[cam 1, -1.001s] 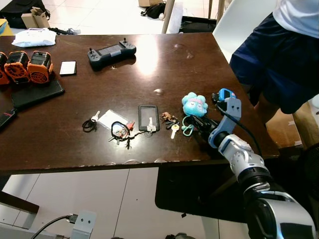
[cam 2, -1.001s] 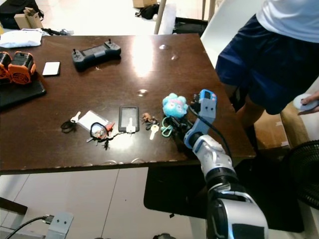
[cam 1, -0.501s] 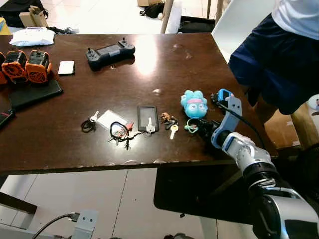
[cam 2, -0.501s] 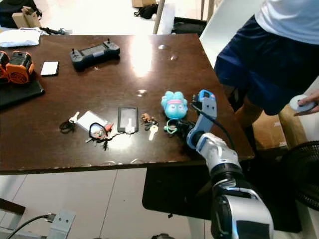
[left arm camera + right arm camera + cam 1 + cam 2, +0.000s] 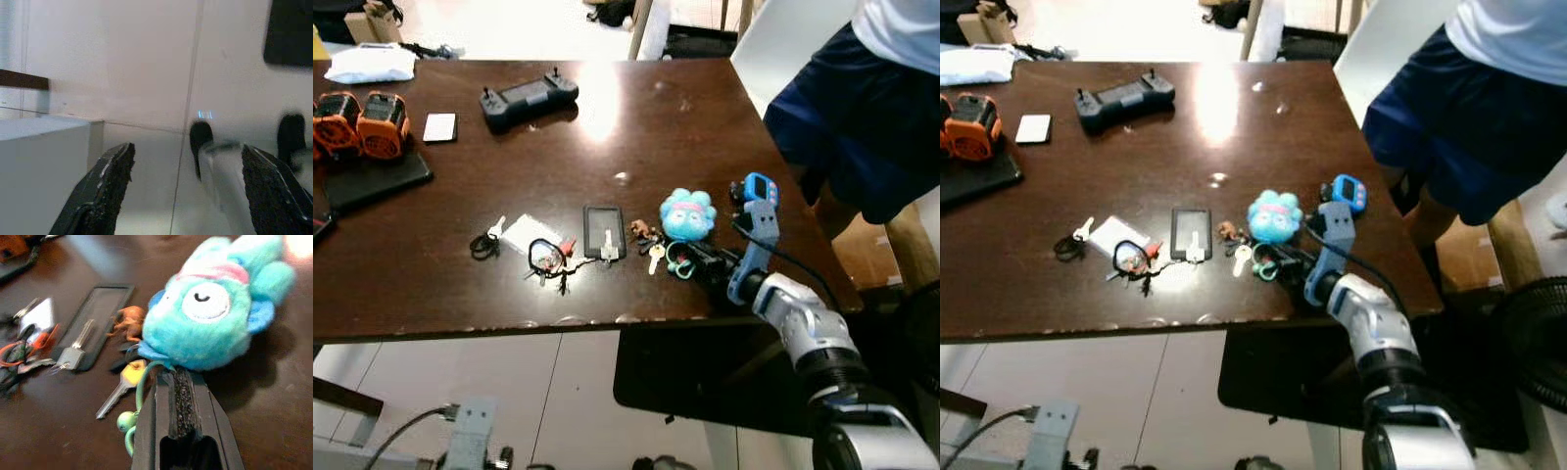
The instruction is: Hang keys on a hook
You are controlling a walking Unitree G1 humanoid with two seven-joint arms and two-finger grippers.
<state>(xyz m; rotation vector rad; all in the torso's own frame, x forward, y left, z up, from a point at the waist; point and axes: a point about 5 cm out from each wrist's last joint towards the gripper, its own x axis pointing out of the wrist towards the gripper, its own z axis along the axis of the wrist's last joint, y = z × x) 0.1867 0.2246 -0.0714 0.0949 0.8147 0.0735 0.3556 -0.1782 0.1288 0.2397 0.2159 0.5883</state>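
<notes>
1. Dark brown and glossy, the wooden table (image 5: 636, 127) stands on a pale tiled floor, with a person in dark blue shorts (image 5: 862, 117) at its far right corner.
2. Along the near edge lies a row of small things: a black ring with a small key (image 5: 487, 241), a white card (image 5: 530, 233), a tangle of black and red cords (image 5: 548, 258), a flat black fob with a silver key on it (image 5: 605, 232), and a yellow-headed key (image 5: 655, 257).
3. Next to that key sits a fluffy blue plush toy (image 5: 687, 213) with a green loop (image 5: 679, 262) leading off it; these are the keys to be hung.
4. The right gripper (image 5: 697, 260) rests low on the table at the plush toy's near side. In the right wrist view its fingers (image 5: 182, 404) are pressed together with the green loop beside them; whether they pinch it cannot be told.
5. Farther back lie a black handheld controller (image 5: 529, 98), a white phone-like slab (image 5: 440, 126) and two orange devices (image 5: 360, 123).
6. The left gripper (image 5: 188, 191) hangs idle over the pale floor, its fingers spread wide apart.
</notes>
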